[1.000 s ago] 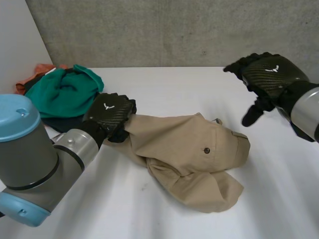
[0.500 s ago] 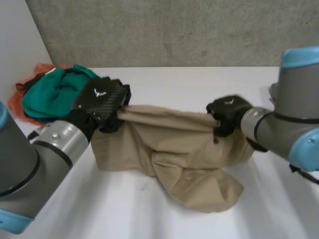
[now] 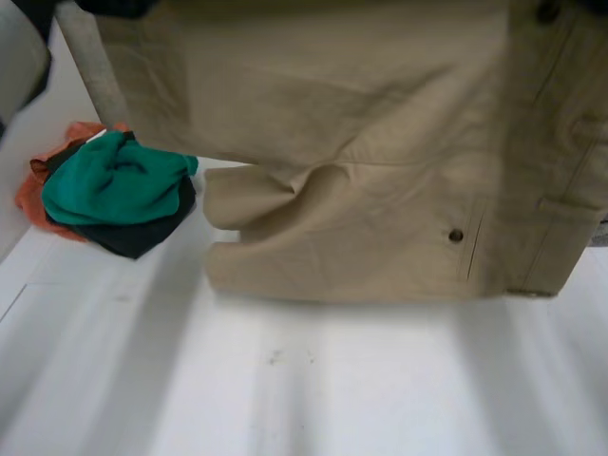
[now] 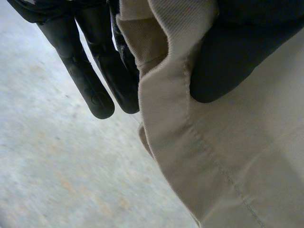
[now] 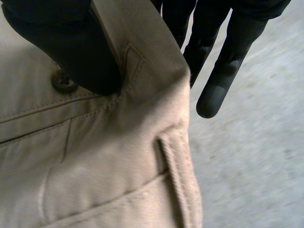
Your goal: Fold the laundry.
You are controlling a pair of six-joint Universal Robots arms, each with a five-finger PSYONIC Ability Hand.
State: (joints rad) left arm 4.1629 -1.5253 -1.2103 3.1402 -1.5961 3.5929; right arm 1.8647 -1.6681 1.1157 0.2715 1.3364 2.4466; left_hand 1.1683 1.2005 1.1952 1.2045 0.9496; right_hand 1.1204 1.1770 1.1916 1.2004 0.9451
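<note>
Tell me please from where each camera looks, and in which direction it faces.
Head view: behind and between the arms, looking down at the white table; the tan trousers hang before it, a clothes pile beside; the left arm shows.
Left wrist view: along the left robot hand, which pinches the trousers' edge.
Right wrist view: along the right robot hand, pinching the waistband.
Shared: all three show the trousers.

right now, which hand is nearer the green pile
Left. The left hand pinches the tan trousers at the edge nearest the green pile; the right hand pinches the opposite edge, across the trousers from it.
</note>
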